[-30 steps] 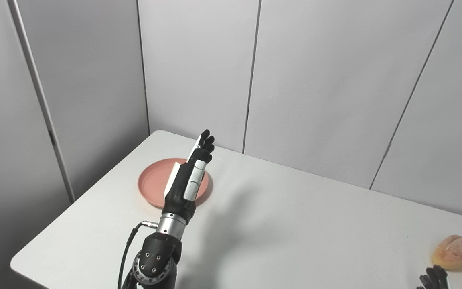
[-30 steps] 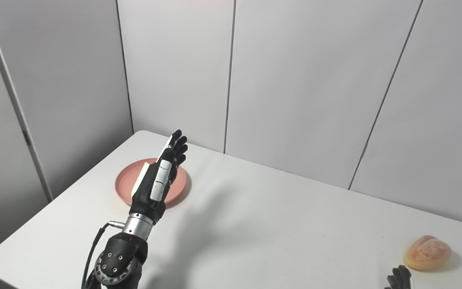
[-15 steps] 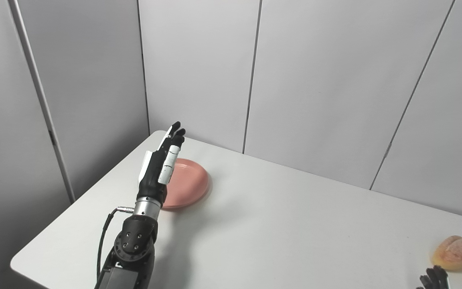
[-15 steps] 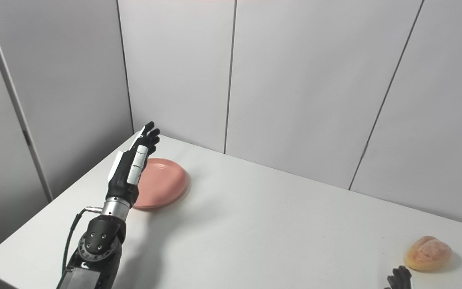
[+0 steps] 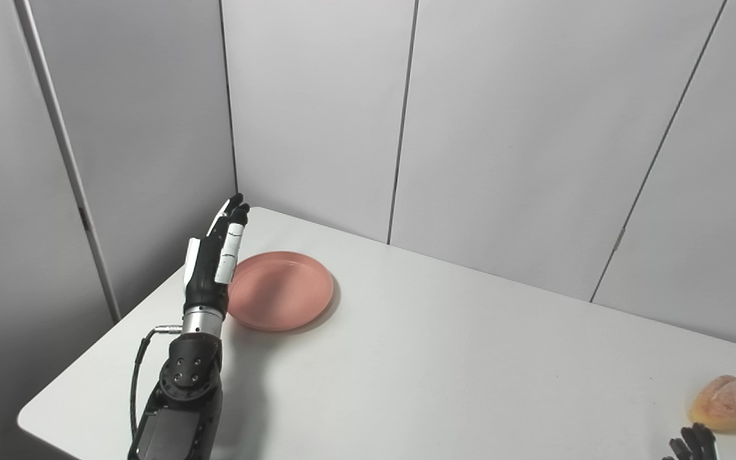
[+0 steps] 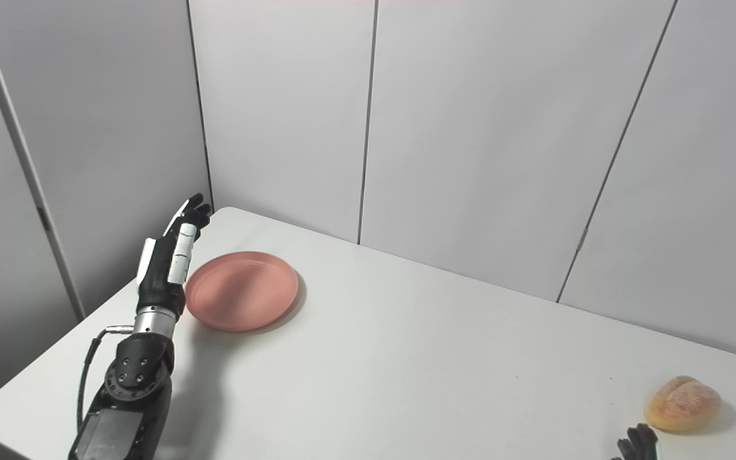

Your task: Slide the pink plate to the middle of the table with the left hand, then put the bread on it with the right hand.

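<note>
The pink plate (image 5: pixel 282 289) lies flat on the white table (image 5: pixel 444 358) near its far left corner. My left hand (image 5: pixel 213 263) stands edge-on just left of the plate's left rim, fingers straight and pointing away from me, holding nothing. I cannot tell whether it touches the rim. The bread (image 5: pixel 726 402), a golden roll, lies at the table's right side near the front. Only the fingertips of my right hand (image 5: pixel 690 443) show at the bottom right edge, just in front of the bread and apart from it.
Grey wall panels (image 5: pixel 502 128) stand close behind the table and along its left side. The table's left edge (image 5: pixel 119 322) runs just beside my left forearm.
My left hand has swung left, from over the plate to its left side. The plate and the bread have stayed in place. The right hand has not moved.
</note>
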Tool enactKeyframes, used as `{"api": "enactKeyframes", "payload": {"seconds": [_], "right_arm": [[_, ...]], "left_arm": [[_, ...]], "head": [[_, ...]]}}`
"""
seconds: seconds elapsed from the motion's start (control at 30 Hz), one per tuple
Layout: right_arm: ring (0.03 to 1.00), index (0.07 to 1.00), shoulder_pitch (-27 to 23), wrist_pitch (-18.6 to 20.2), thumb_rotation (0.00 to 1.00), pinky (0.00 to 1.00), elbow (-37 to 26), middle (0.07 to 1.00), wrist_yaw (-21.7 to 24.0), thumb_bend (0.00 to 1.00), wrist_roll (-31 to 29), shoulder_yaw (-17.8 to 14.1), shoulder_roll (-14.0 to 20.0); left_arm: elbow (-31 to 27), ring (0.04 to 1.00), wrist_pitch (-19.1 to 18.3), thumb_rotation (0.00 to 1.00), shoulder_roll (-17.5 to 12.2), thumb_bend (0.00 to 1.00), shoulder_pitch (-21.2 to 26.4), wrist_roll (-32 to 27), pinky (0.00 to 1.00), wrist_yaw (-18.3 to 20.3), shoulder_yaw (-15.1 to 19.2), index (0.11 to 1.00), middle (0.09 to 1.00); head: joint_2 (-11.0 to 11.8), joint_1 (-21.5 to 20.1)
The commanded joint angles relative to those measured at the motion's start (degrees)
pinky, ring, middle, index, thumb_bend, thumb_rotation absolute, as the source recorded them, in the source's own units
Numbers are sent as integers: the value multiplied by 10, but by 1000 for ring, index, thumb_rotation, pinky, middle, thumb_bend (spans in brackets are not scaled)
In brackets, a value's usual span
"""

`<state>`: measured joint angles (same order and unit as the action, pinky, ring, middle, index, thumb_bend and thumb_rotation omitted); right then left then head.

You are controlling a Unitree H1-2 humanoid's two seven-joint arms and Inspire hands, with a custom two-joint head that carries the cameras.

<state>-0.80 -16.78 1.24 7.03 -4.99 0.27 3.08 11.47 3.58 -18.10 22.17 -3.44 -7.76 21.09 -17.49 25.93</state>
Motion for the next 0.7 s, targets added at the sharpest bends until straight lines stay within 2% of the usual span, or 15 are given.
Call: {"api": "enactKeyframes", "payload": {"seconds": [0.0, 0.13, 0.23, 0.5, 0.67], "right_arm": [[989, 1000, -1, -23, 858, 976, 14, 1000, 1, 670, -4, 3, -7], [989, 1000, 2, -14, 865, 973, 8, 1000, 1, 710, -4, 4, -6], [996, 1000, 3, -16, 858, 984, 7, 1000, 3, 683, -6, 4, -5], [1000, 1000, 6, -13, 850, 988, 2, 1000, 7, 690, -13, 5, -4], [1000, 1000, 6, -12, 836, 999, 4, 1000, 9, 714, -19, 3, -4]], "left_arm": [[-3, 931, 20, 1000, -25, 761, 28, -9, 1000, -1, 9, 886, 913], [22, 928, 25, 1000, -37, 767, 30, -11, 1000, -5, 13, 888, 908], [53, 919, 33, 1000, -43, 759, 38, -20, 984, -6, 20, 878, 896], [136, 910, 76, 1000, -49, 743, 60, -38, 973, 1, 21, 853, 888], [181, 908, 100, 1000, -49, 769, 74, -52, 989, 6, 16, 834, 877]], "head": [[-1, 1], [-1, -1], [-2, -1], [-5, -4], [-7, -3]]}}
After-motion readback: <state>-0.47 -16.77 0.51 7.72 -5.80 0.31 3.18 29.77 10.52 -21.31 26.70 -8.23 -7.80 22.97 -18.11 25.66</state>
